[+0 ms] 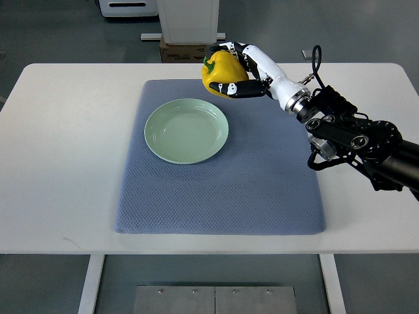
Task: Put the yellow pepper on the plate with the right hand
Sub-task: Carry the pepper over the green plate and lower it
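Right hand (pixel 243 70) fingers curled around yellow pepper (pixel 221 72), beyond the plate (pixel 186 130).

- You will find no readable text, label, brand, number or sign anywhere in this top view.
- The brown cardboard box (pixel 178 50) beyond the far edge of the white worktop (pixel 59 163) shows you no legible print.
- The white machine base (pixel 131 8) at the top edge has a dark slot, but you cannot read any marking on it.
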Tool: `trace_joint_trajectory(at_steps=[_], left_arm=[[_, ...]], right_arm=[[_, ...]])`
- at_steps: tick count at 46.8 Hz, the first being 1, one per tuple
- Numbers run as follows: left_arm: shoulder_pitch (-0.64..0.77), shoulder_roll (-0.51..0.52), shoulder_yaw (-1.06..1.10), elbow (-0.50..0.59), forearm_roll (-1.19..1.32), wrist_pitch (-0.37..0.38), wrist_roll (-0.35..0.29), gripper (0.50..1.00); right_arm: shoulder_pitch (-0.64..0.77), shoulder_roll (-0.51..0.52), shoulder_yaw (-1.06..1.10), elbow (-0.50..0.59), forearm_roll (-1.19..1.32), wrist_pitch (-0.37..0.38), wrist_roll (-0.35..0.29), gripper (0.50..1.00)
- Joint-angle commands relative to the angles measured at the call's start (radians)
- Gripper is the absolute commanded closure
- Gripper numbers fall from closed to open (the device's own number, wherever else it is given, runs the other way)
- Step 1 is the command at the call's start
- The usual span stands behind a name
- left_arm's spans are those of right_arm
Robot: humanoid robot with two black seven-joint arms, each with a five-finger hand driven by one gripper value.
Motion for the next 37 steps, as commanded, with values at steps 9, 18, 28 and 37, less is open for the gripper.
trace_joint_trajectory(at_steps=[9,18,28,37], left_arm=[[0.000,0.000,0.000,0.000,0.000,0.000,0.000,0.500],[0.000,0.000,0.000,0.000,0.000,0.000,0.000,0.500],[0.000,0.000,0.000,0.000,0.000,0.000,0.000,0.500],[0.000,0.000,0.000,0.000,0.000,0.000,0.000,0.500]], right_arm=[[-0.002,0.101,-0.009,-0.084,-0.003,0.002,-0.018,1.000],[-0.011,0.101,-0.031,-0.108,-0.008,0.000,-0.022,1.000],[-0.019,0.101,-0.058,-0.139,-0.008,0.000,-0.026,1.000],[-0.036,0.101,-0.084,-0.145,-0.008,-0.004,-0.056,1.000]])
